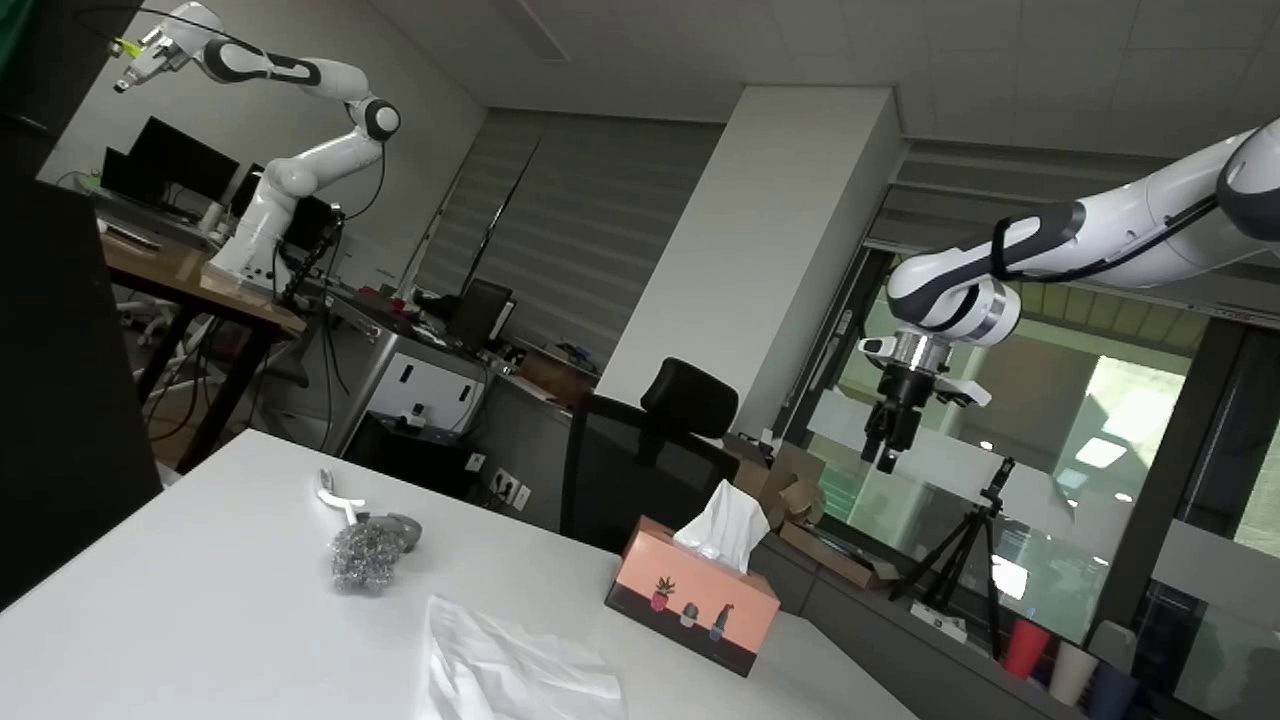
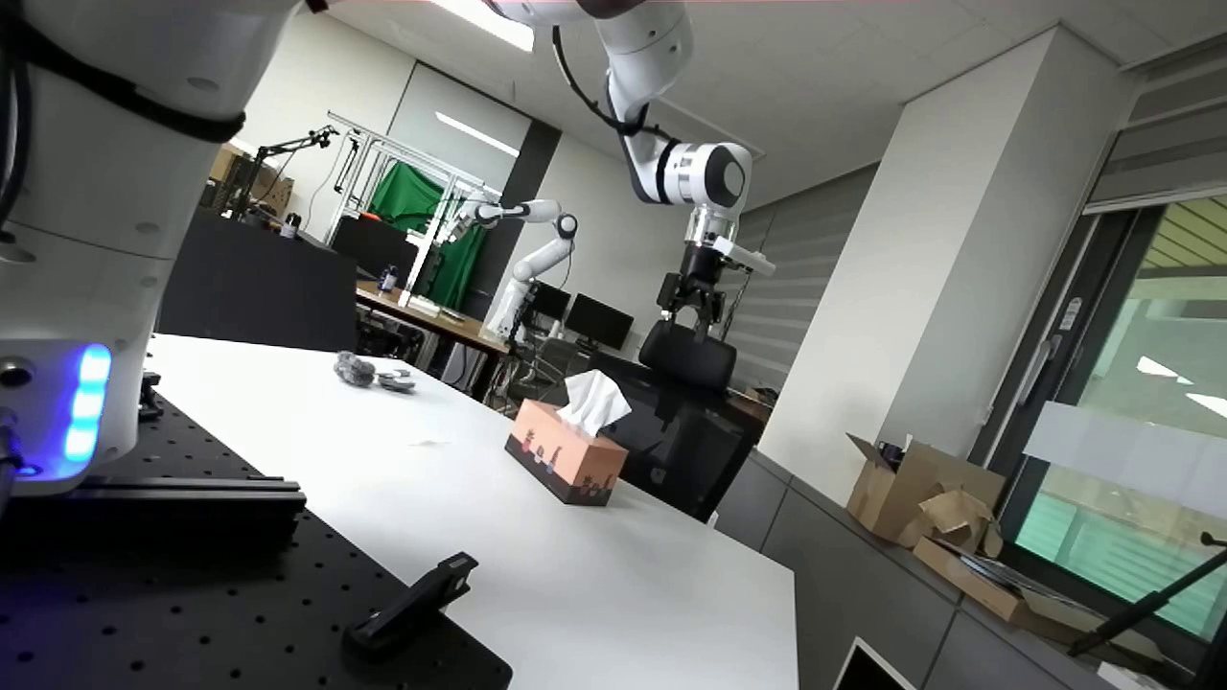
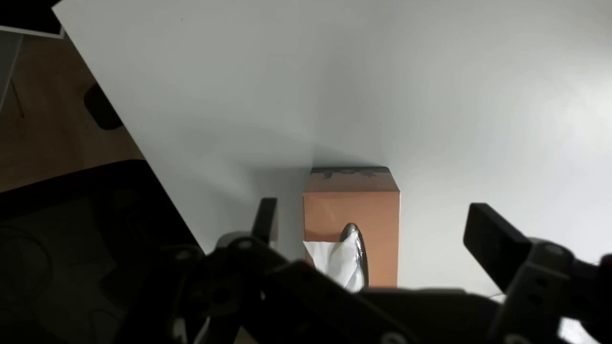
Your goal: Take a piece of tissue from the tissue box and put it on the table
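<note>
Hanging clear — gripper (image 1: 878, 458); tissue box (image 1: 693, 604) near edge (image 3: 96, 74).

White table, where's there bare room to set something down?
In an exterior view, a broad bare patch of the table lies between the tissue box and the perforated black board. It is more crowded where the loose tissue lies, between that box and the gray clump.

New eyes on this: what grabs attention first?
Likely the orange tissue box on the white table, a white tissue standing up from its top. Next, the open gripper, empty, high above the table. Then, at the left edge in an exterior view, the glowing blue light on the robot's base.
</note>
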### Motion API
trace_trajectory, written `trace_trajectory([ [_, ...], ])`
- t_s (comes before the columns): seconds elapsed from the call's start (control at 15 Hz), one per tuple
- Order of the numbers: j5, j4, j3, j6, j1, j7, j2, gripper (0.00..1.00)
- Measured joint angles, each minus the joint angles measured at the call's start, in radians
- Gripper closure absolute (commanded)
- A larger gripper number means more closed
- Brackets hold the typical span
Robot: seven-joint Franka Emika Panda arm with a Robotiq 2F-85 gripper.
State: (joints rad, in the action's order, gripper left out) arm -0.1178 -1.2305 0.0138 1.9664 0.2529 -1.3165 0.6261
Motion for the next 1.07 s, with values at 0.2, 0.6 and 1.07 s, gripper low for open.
trace_trajectory([
  [0.2,0.0,0.0,0.0,0.0,0.0,0.0,0.0,0.0],
  [0.6,0.014,-0.002,0.002,0.103,-0.002,-0.028,0.028,0.0],
  [1.07,0.114,0.029,0.041,0.259,0.007,-0.158,0.145,0.0],
])
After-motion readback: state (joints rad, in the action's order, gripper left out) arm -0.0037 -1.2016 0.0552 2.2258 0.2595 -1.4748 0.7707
